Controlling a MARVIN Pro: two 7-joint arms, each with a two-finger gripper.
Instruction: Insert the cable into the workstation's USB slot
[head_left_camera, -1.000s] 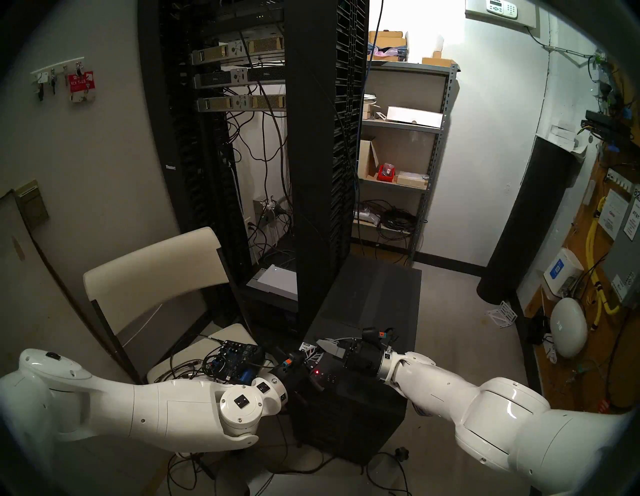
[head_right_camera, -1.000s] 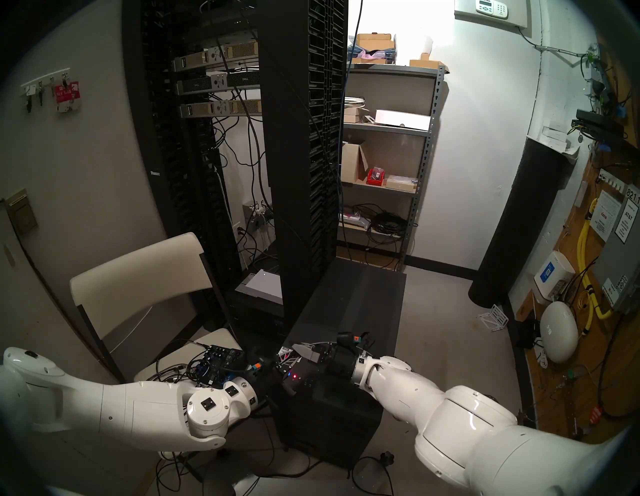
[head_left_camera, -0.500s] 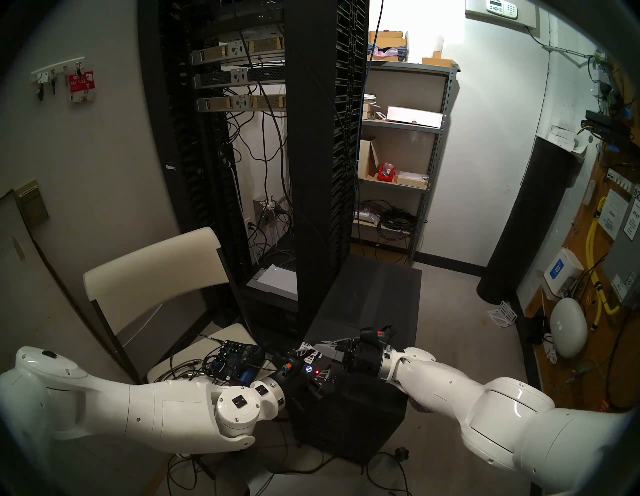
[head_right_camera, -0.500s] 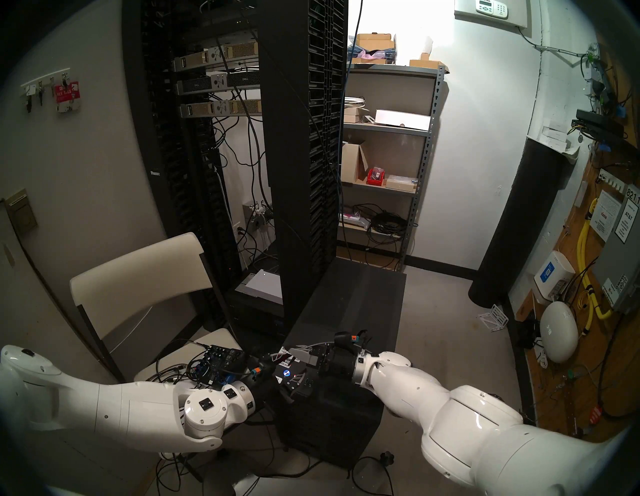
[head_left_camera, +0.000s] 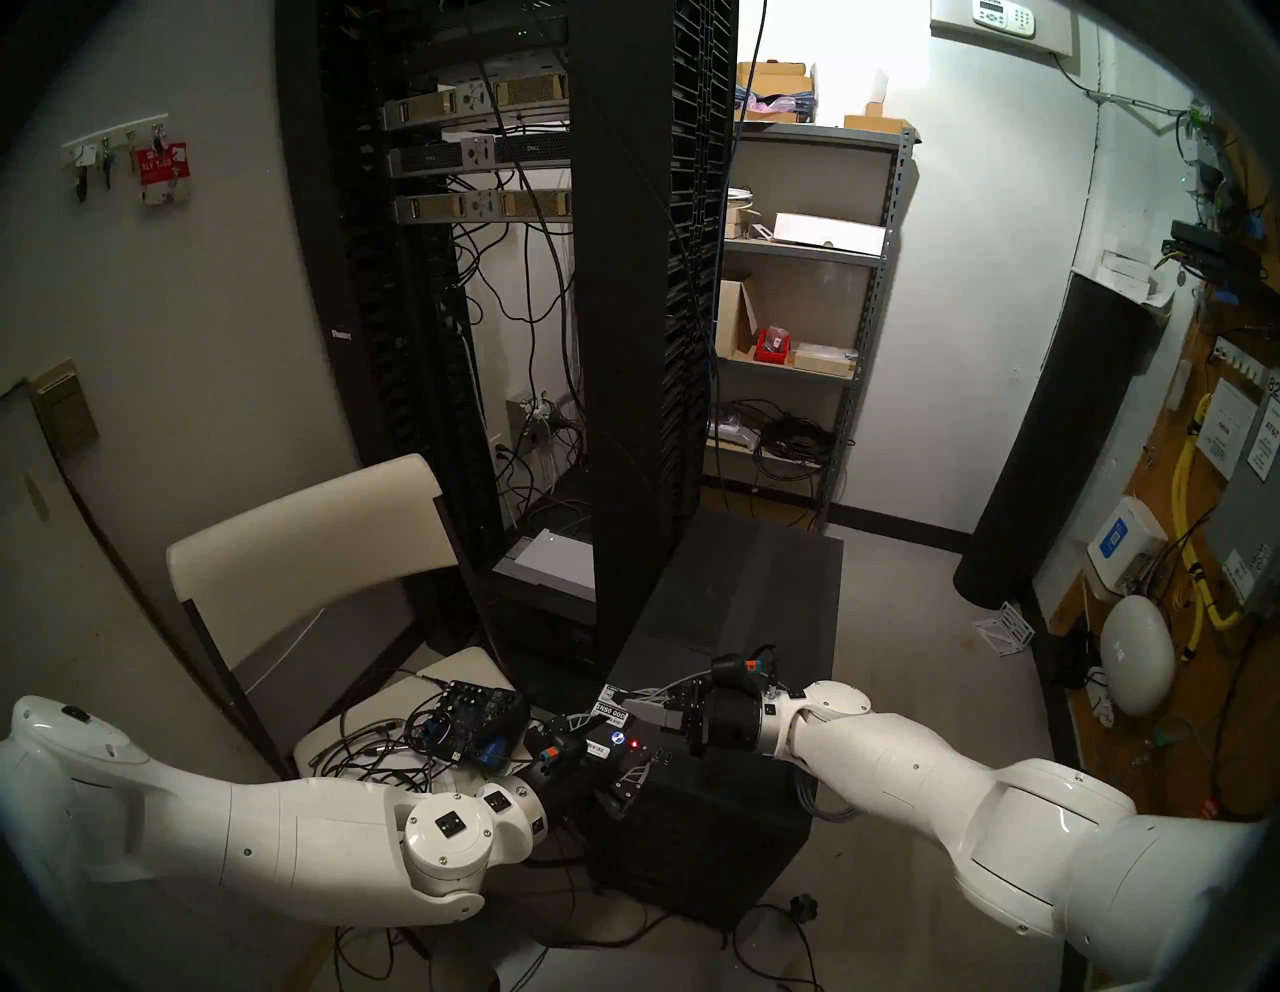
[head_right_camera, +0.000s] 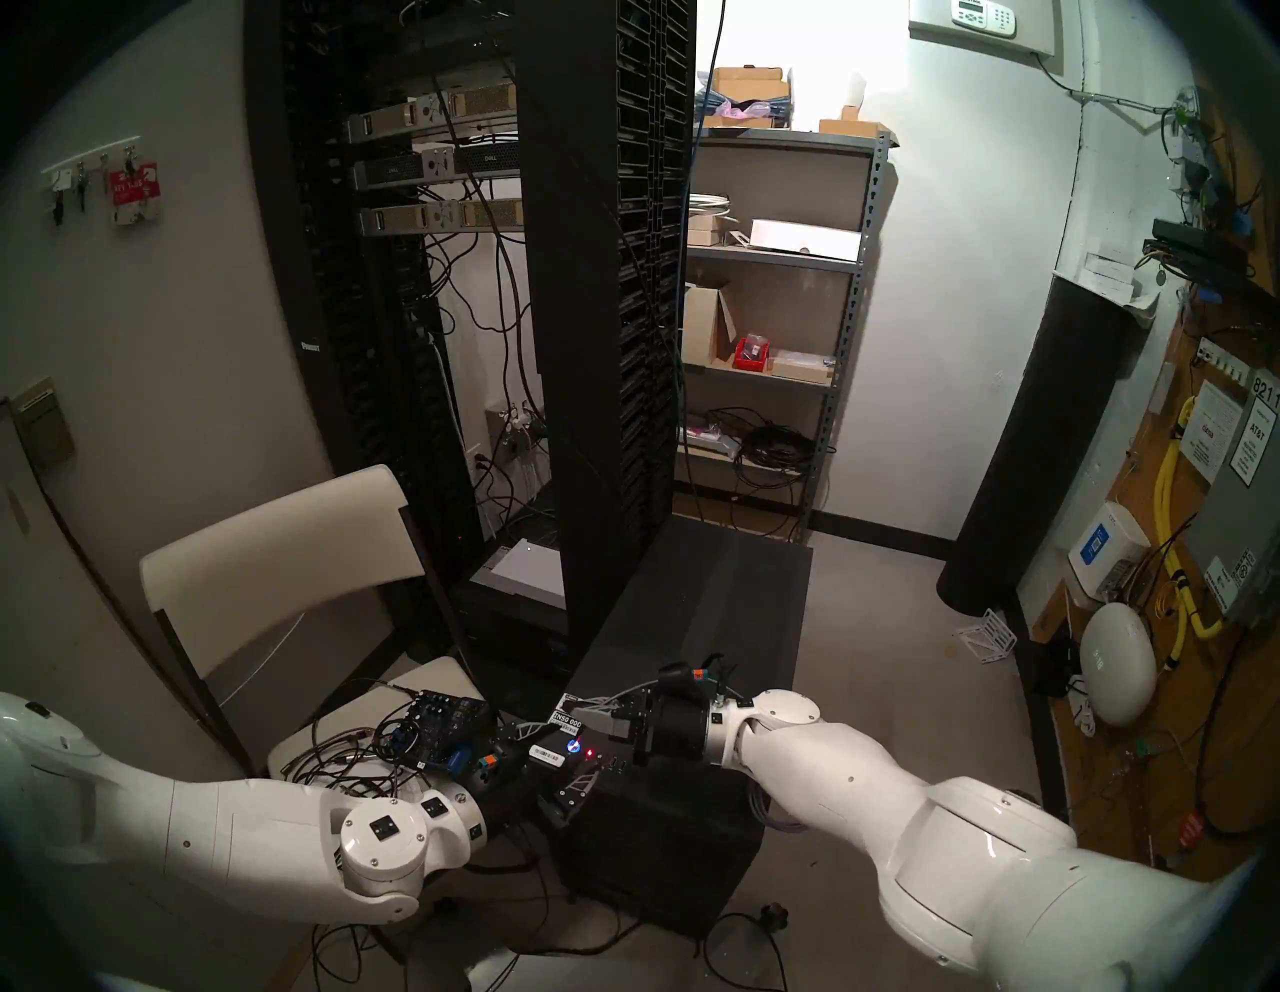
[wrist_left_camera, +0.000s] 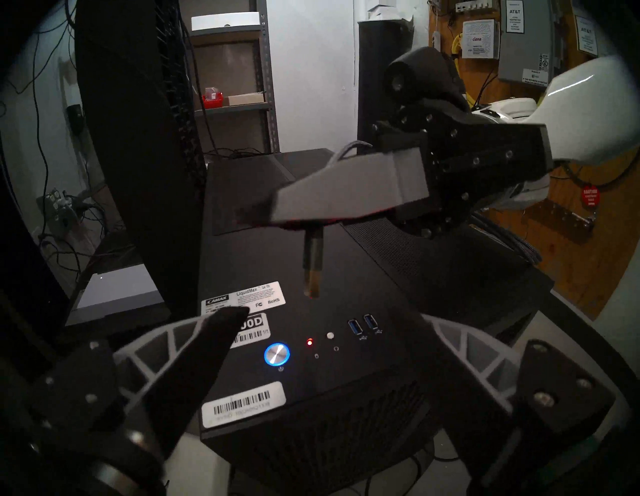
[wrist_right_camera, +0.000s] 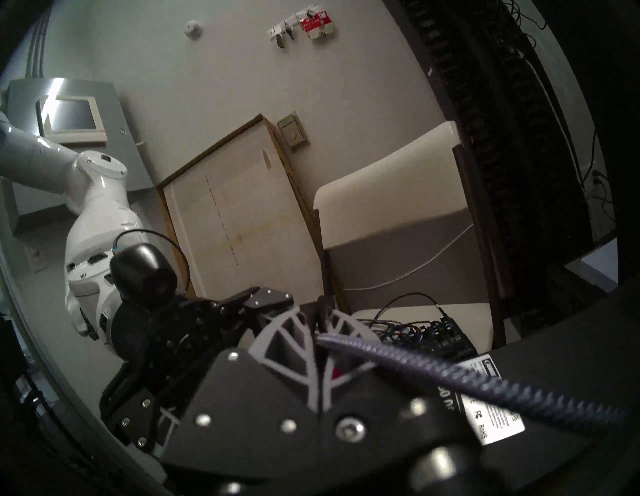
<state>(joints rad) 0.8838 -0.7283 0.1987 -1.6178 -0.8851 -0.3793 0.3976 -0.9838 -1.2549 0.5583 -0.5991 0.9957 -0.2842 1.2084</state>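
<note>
In the left wrist view, the left gripper (wrist_left_camera: 332, 315) fills the near edge with its jaws spread wide and nothing between them. A second ago it was crowded in over the front of the workstation (wrist_left_camera: 381, 270), right next to the right gripper. It has since drawn back toward 7 o'clock, but its open fingers still straddle the front of the top panel. I read that as the left arm's part being done, which leaves the slot open for the insertion.

Past the fingertips lie a barcode sticker (wrist_left_camera: 242, 403), the blue-ringed power button (wrist_left_camera: 277, 354) and the red light (wrist_left_camera: 309, 342). The twin ports sit at about 2 o'clock from the light. The USB slot (wrist_left_camera: 370, 322) is the farther of the pair and looks empty.

Beyond that, the right gripper (wrist_left_camera: 294, 207) is clamped shut on the cable (wrist_left_camera: 312, 263). The plug hangs straight down, with its tip close above the panel. It is not over the slot, which lies toward 4 o'clock from the tip. In the right wrist view the braided cord runs back over the gripper, and in the head view slack loops under the forearm.

The server rack (wrist_left_camera: 138, 138) stands behind at 10 o'clock.

By my judgement, the next step is a short sideways shift to the slot and then a straight push down. The plug's orientation cannot be checked here.
</note>
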